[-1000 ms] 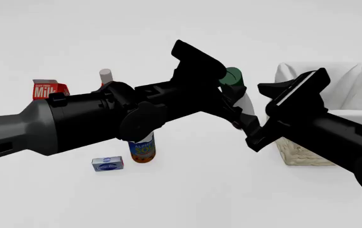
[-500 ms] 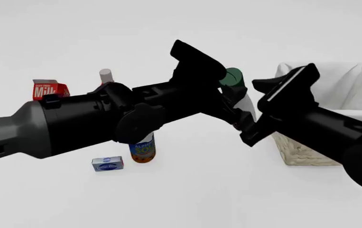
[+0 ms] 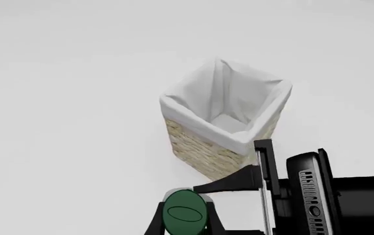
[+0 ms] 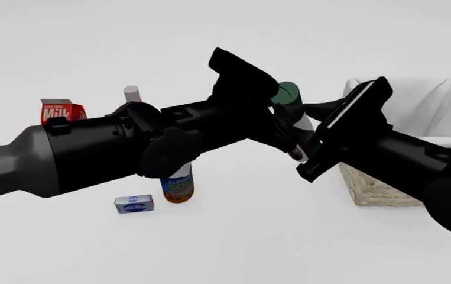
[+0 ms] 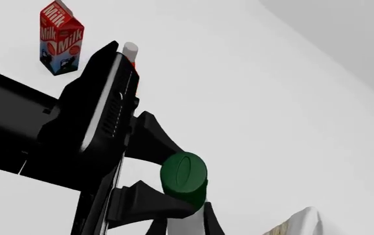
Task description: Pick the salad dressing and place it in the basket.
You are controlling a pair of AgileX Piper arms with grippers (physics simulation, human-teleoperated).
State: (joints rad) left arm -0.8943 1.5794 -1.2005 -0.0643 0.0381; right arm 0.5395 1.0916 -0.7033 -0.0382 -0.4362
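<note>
Most of the salad dressing (image 4: 298,112) is buried behind the two black arms in the front view; you really only get the dark green cap and a sliver of whitish neck. The soup can (image 4: 178,187) is half covered by the left arm too, and the white-capped bottle (image 4: 132,93) only shows its top. The basket (image 4: 383,192) is partly blocked by the right arm and cut off at the frame's right edge.

The left wrist view gives the basket whole (image 3: 223,152), white lining open, sitting on the bench (image 3: 62,122) well clear of the bottle. The right wrist view picks up the milk carton (image 5: 61,38) and the bottle's cap from the side.

Left gripper (image 5: 163,188) is clamped on the dressing's neck just under the cap, fingers (image 5: 151,142) on both sides, holding it up off the bench near the basket. Right gripper (image 4: 314,137) is right beside the bottle, but I can't tell whether it's open or closed. A small blue box (image 4: 135,204) lies on the bench.
</note>
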